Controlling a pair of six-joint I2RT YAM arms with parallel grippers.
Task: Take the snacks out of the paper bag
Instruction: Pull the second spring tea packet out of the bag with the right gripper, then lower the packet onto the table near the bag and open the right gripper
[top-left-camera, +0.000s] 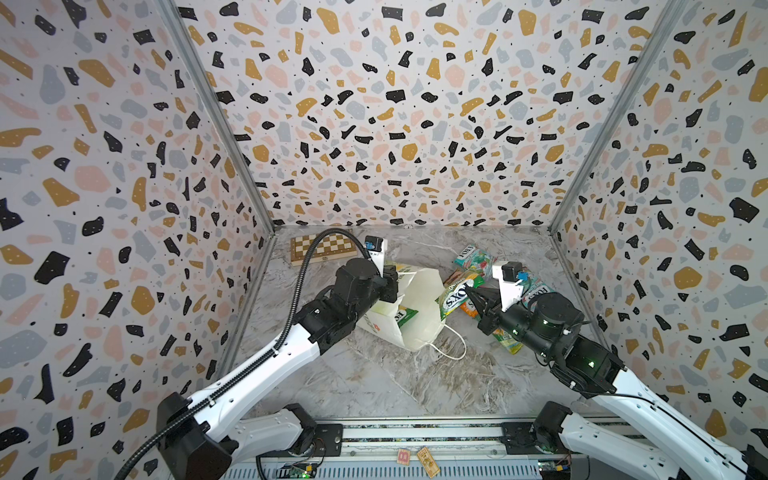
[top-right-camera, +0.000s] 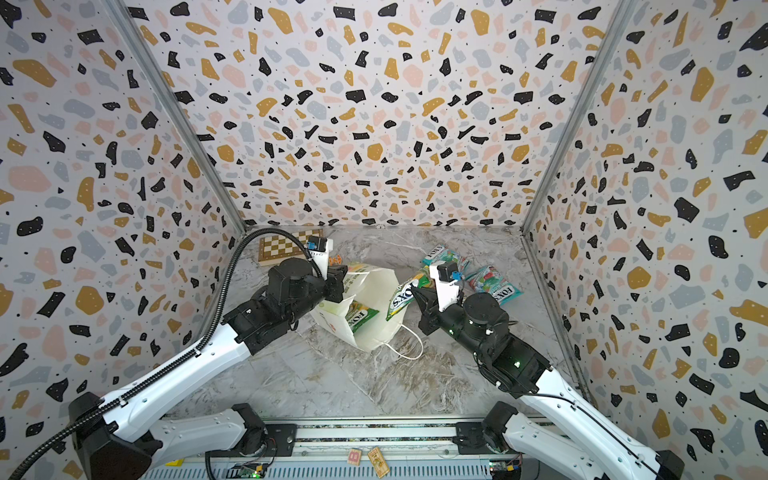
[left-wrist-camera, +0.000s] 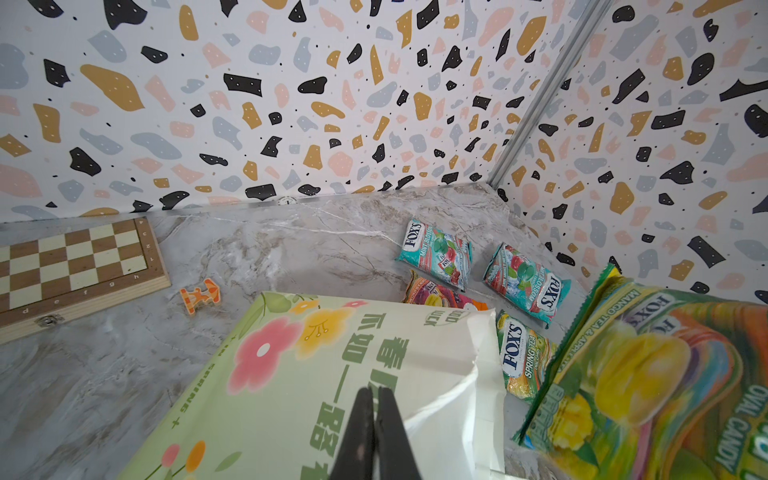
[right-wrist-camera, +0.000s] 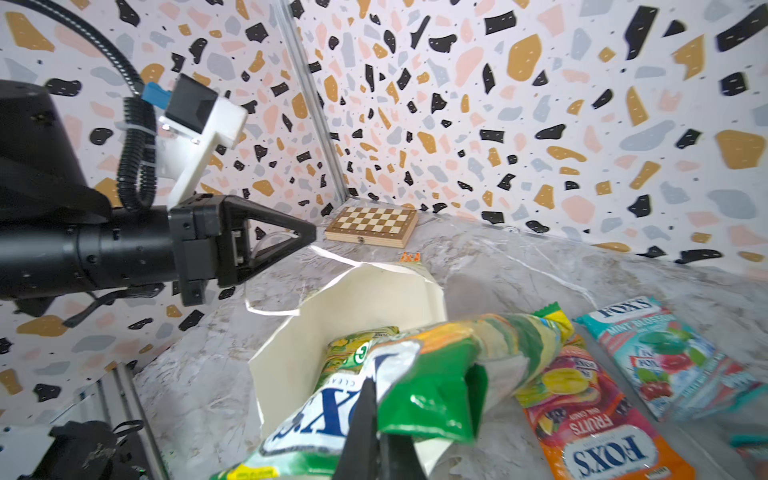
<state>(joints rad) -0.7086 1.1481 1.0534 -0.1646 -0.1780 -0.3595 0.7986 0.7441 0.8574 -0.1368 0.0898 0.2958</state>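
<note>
At the open mouth of the paper bag (top-left-camera: 419, 328), my right pincer (top-left-camera: 468, 290) pinches a green-yellow packet (top-left-camera: 454, 296); my left pincer (right-wrist-camera: 311, 240), pressed together, grips its cord handle (right-wrist-camera: 336, 255); another packet (top-left-camera: 400, 319) lies inside.

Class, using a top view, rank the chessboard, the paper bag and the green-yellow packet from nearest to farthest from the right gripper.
1. green-yellow packet: clamped in the right gripper itself.
2. paper bag: just left of it in the view, mid-table.
3. chessboard: far back-left corner.
</note>
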